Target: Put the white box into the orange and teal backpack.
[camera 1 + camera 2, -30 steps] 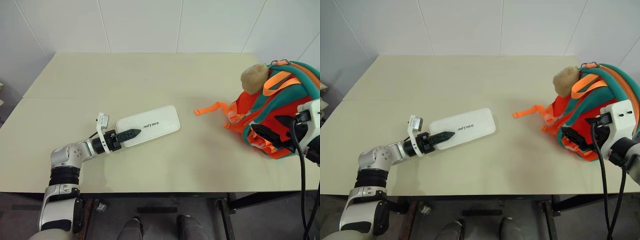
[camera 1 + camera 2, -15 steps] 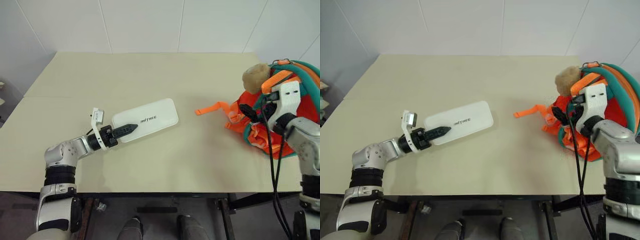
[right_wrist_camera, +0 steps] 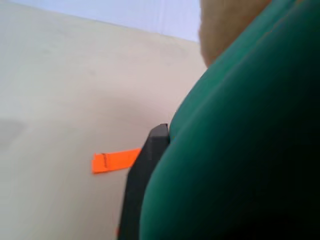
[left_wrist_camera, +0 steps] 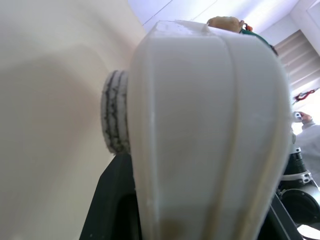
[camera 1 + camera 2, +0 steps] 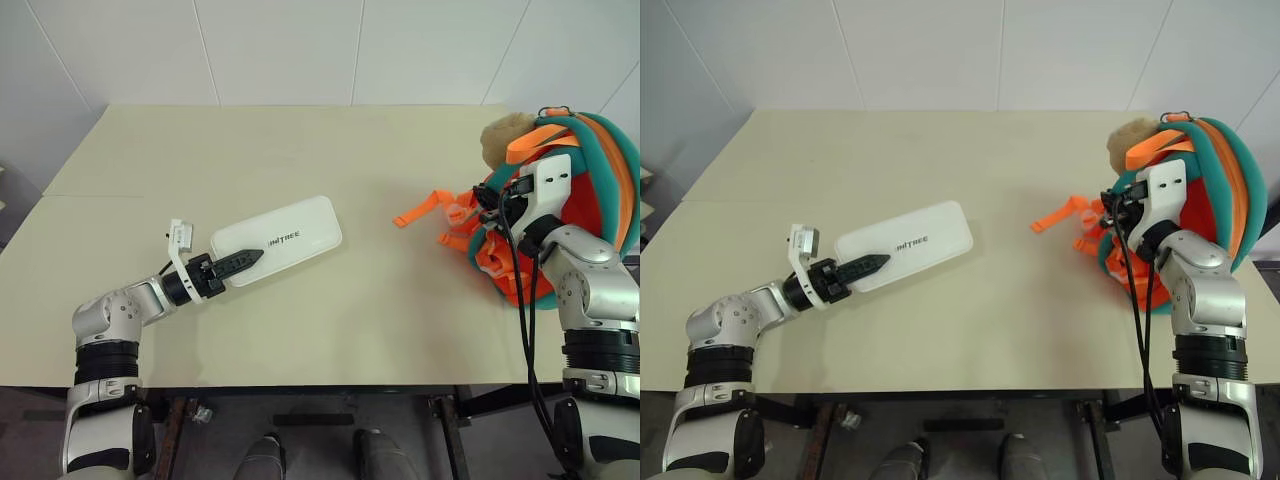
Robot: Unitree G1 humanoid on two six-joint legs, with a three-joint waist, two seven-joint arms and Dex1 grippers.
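White box (image 5: 276, 238) at left-centre of worktop (image 5: 300, 150), left jaws (image 5: 250, 259) clamped on its near-left end for carrying; right jaws (image 5: 487, 197) together on teal edging of backpack (image 5: 590, 170), far right, likely to move it.

You see a white box (image 5: 277, 240): smooth plastic, faint sheen, dark print. Orange and teal backpack (image 5: 590, 170): matt woven cloth, teal padded edging, flat orange webbing strap (image 5: 422, 209), beige plush piece (image 5: 503, 137) fuzzy. Table (image 5: 300, 150): smooth matt cream top.
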